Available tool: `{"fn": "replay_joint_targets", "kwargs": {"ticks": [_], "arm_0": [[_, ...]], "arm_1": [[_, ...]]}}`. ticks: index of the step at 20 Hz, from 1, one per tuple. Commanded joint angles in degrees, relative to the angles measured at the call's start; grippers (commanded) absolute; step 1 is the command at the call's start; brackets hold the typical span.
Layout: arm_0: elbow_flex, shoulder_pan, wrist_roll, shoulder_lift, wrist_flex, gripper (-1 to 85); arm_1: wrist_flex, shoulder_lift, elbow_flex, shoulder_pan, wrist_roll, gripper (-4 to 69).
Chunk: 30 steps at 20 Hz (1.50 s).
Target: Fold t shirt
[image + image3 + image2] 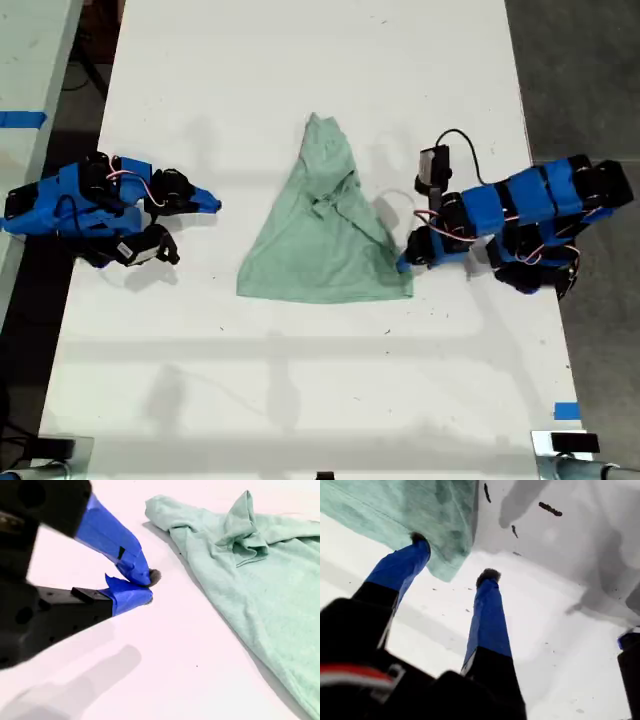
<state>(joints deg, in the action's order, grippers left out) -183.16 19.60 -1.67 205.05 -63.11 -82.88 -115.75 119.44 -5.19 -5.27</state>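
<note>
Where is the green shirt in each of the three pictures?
Exterior view: the t shirt lies in the middle of the white table, between the two arms.
First wrist view: one corner of it sits at the tips of my first hand, which is open.
Second wrist view: it spreads beside my second hand, which is shut and not touching it.
Shared landmark: the white table top shows in all three views.
</note>
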Motion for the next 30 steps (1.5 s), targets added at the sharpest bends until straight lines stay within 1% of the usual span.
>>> {"fn": "replay_joint_targets", "kwargs": {"ticks": [1,3,6,8,9,11,14,17,20,22,25,29,30], "arm_0": [[-0.5,0.3,0.4,0.4,0.5,-0.2],[-0.5,0.5,0.4,0.4,0.5,-0.2],[-0.5,0.4,0.4,0.4,0.5,-0.2],[-0.5,0.4,0.4,0.4,0.5,-0.2],[-0.5,0.4,0.4,0.4,0.5,-0.2],[-0.5,0.4,0.3,0.4,0.5,-0.2],[-0.5,0.3,0.3,0.4,0.5,-0.2],[-0.5,0.3,0.3,0.4,0.5,-0.2],[-0.5,0.4,0.3,0.4,0.5,-0.2],[-0.5,0.4,0.1,0.4,0.5,-0.2],[-0.5,0.6,0.0,0.4,0.5,-0.2],[-0.5,0.5,0.0,0.4,0.5,-0.2],[-0.5,0.5,0.0,0.4,0.5,-0.2]], "arm_1": [[8.6,0.4,4.3,-0.1,-0.4,21.2],[12.7,0.8,7.2,0.6,0.3,21.2],[15.0,1.8,8.6,1.7,0.0,21.0],[18.1,2.6,9.8,1.9,0.3,20.3],[19.6,3.2,10.3,1.9,0.8,16.5],[22.1,3.6,11.8,2.2,0.7,-0.2],[21.9,2.5,12.7,2.2,0.2,-0.5],[12.0,0.2,6.5,2.1,0.5,-0.5],[0.9,0.3,-5.0,2.1,2.4,-0.6],[-4.7,3.2,-14.1,2.2,4.5,-0.6],[-9.5,13.4,-30.3,2.3,8.5,-0.6],[-15.9,40.2,-63.1,2.0,15.3,-0.6],[-15.4,45.6,-68.5,2.1,16.5,-0.6]]}}
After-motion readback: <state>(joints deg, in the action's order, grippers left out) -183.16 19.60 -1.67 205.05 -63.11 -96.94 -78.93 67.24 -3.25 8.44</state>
